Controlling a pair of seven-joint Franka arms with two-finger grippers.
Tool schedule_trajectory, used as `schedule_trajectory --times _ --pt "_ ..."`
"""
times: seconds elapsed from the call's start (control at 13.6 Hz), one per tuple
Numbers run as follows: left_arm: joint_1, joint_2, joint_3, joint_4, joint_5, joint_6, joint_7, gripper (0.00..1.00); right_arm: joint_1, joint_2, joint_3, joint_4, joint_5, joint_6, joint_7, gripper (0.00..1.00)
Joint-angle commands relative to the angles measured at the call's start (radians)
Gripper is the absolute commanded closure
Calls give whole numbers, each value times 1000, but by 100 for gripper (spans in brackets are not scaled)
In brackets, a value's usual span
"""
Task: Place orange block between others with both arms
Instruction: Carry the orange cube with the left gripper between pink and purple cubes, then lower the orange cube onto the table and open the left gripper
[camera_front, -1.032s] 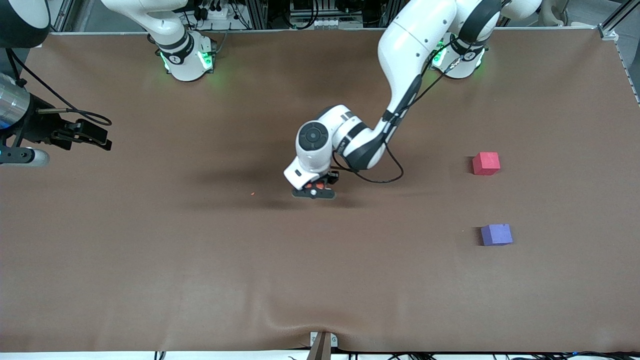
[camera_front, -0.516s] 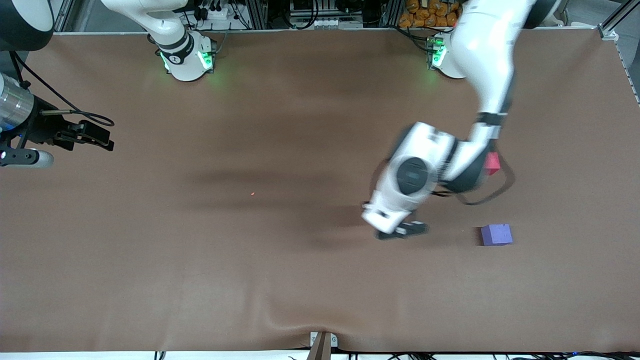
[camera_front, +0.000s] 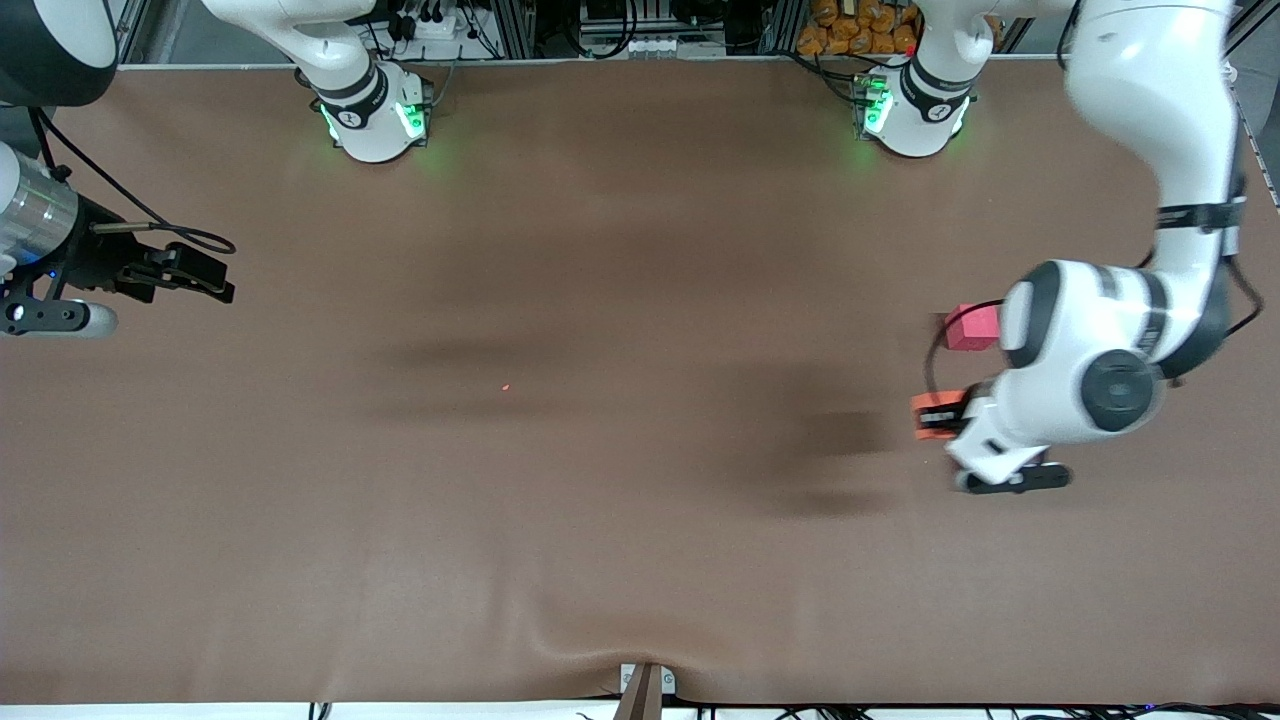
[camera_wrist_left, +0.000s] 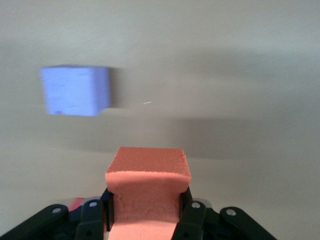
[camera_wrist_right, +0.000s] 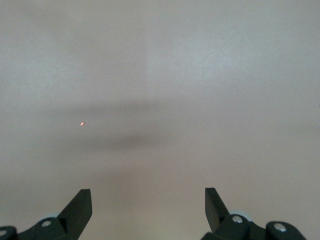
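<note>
My left gripper (camera_front: 942, 414) is shut on the orange block (camera_front: 933, 412), which it holds above the table at the left arm's end. In the left wrist view the orange block (camera_wrist_left: 147, 165) is squeezed between the two black fingers (camera_wrist_left: 186, 206). The red-pink cube (camera_front: 972, 326) sits on the table close by, partly covered by the left arm. The blue-purple cube (camera_wrist_left: 76, 90) lies on the table below the held block; in the front view the left hand hides it. My right gripper (camera_front: 195, 273) waits open over the right arm's end, with nothing in it (camera_wrist_right: 147, 200).
A tiny orange crumb (camera_front: 506, 387) lies on the brown table cover (camera_front: 600, 550) near the middle; the crumb (camera_wrist_right: 82, 123) also shows in the right wrist view. A metal bracket (camera_front: 645, 685) sits at the table's edge nearest the front camera.
The left arm has swung from the table's middle to the left arm's end, carrying the orange block to beside the red-pink cube. The right arm has barely moved.
</note>
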Motion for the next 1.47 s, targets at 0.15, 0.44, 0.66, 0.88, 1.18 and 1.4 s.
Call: schedule_trajectory --times 0.15,0.44,0.66,0.88,1.18,1.4 --pt "135 -105 -17 -306 5 247 145 100 1 -18 4 -17 -9 -3 -3 0" --pt "169 -79 -18 -382 3 416 201 100 3 -15 4 -19 -9 -6 -6 0" --pt "169 -57 -18 -410 3 501 201 100 1 -19 4 -19 -8 -49 -11 0" --pt "169 -39 -18 -410 3 541 203 100 1 -32 4 -13 -8 -91 -8 0" --pt "166 -16 -18 -410 3 572 203 94 -10 -44 1 -13 -8 -125 -9 0" --pt "164 -16 -20 -410 3 570 205 0 -5 -47 1 -16 -8 -128 -9 0"
